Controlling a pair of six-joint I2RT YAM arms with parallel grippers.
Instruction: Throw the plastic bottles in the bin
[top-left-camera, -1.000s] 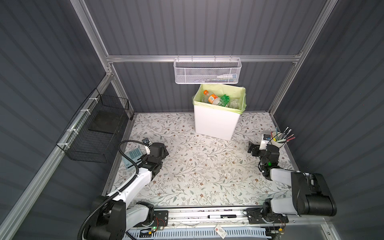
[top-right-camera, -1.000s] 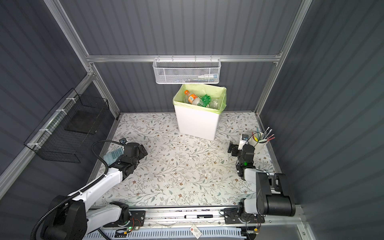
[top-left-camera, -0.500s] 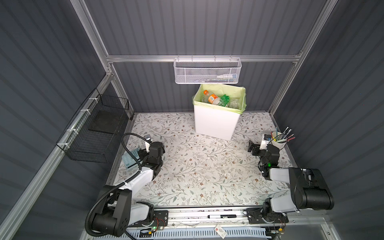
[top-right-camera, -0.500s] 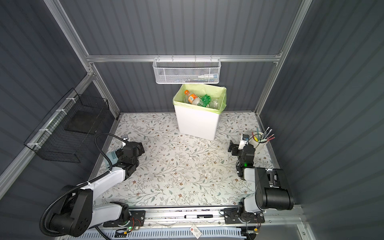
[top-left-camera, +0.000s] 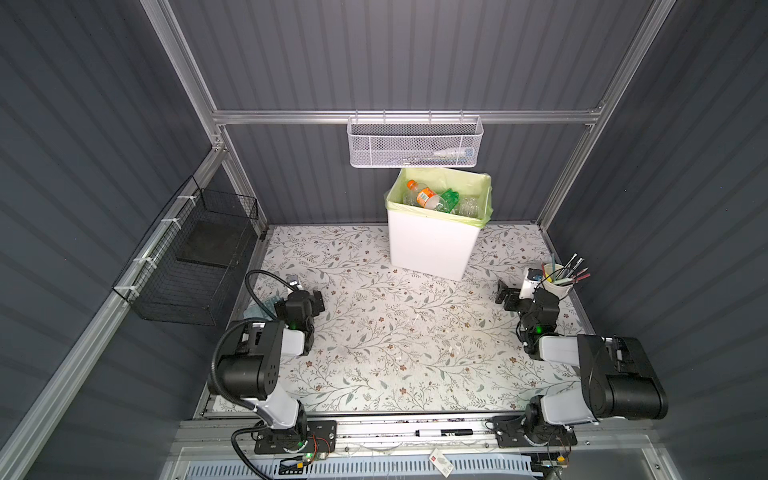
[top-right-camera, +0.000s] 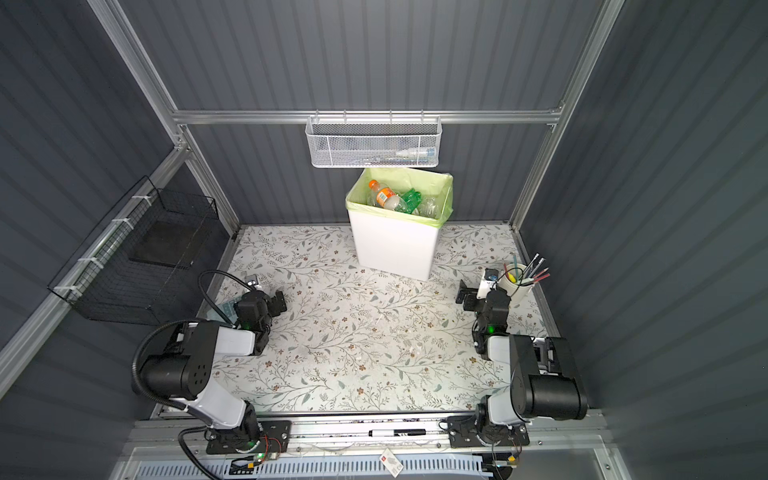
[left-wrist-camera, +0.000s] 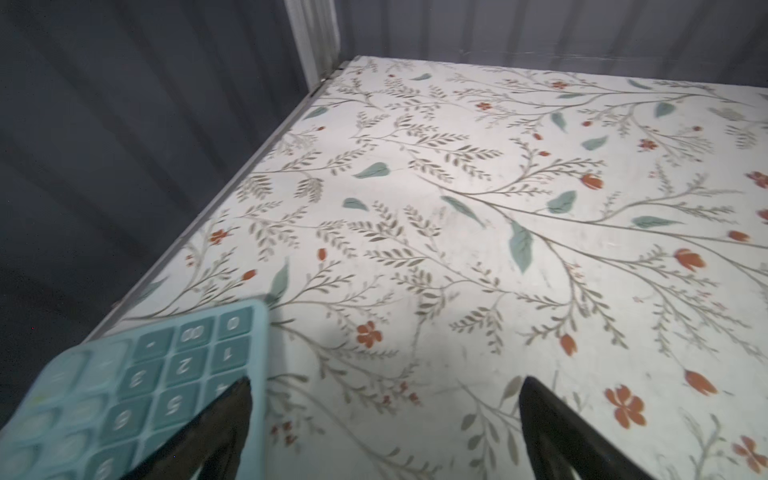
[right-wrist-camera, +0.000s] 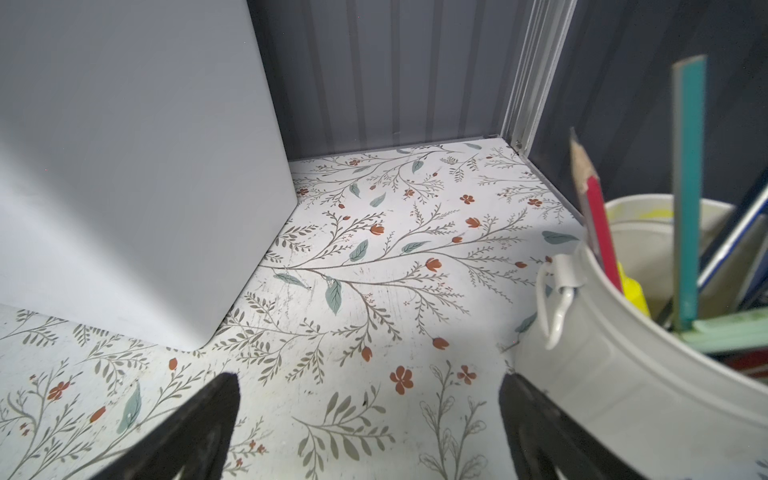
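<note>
Left pincer (left-wrist-camera: 385, 382) and right pincer (right-wrist-camera: 370, 377) sit spread apart, empty, over the floral surface (top-left-camera: 395, 332); plastic bottles (top-left-camera: 428, 198) lie in the bin (top-left-camera: 428, 245).

Left wrist view, teal calculator (left-wrist-camera: 145, 395) at the table's edge, key digits legible and standing upside down: 0, 00, 1, 2, 3, 5, 8, remaining keys blurred or covered, in a top view, print on the orange-labelled bottle (top-left-camera: 424, 196) too small to read.

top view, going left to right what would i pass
wire basket → left claw → bin → right claw → pen cup
</note>
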